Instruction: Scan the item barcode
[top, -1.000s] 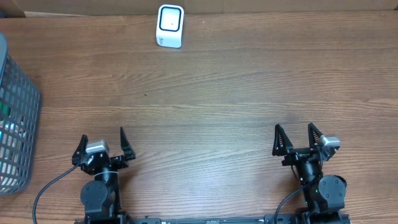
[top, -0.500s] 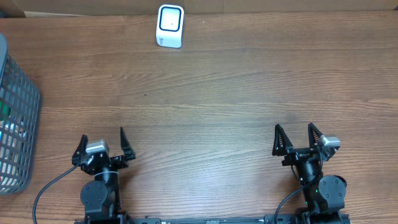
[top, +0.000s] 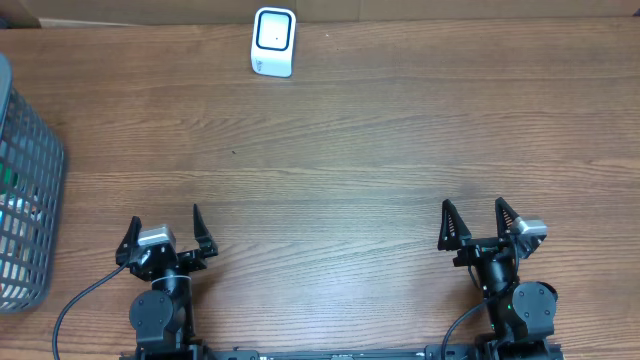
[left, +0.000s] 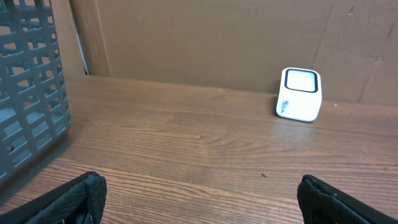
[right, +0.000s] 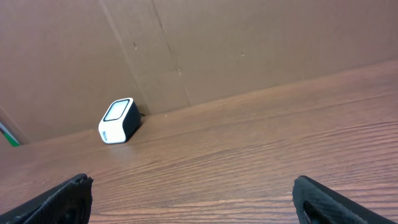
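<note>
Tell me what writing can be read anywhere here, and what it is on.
Scanner: a small blue mark low on its front, too blurred to read.
Basket: no writing shows.
Table: no writing shows.
Nothing here can be quoted.

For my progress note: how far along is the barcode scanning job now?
Nothing looks done yet. In hand: nothing; the left tool and the right tool are open and empty at the near edge of the table. The white scanner stands at the far edge with nothing before it. Left: take an item, probably from the gray basket on the left, and show its barcode to the scanner.
</note>
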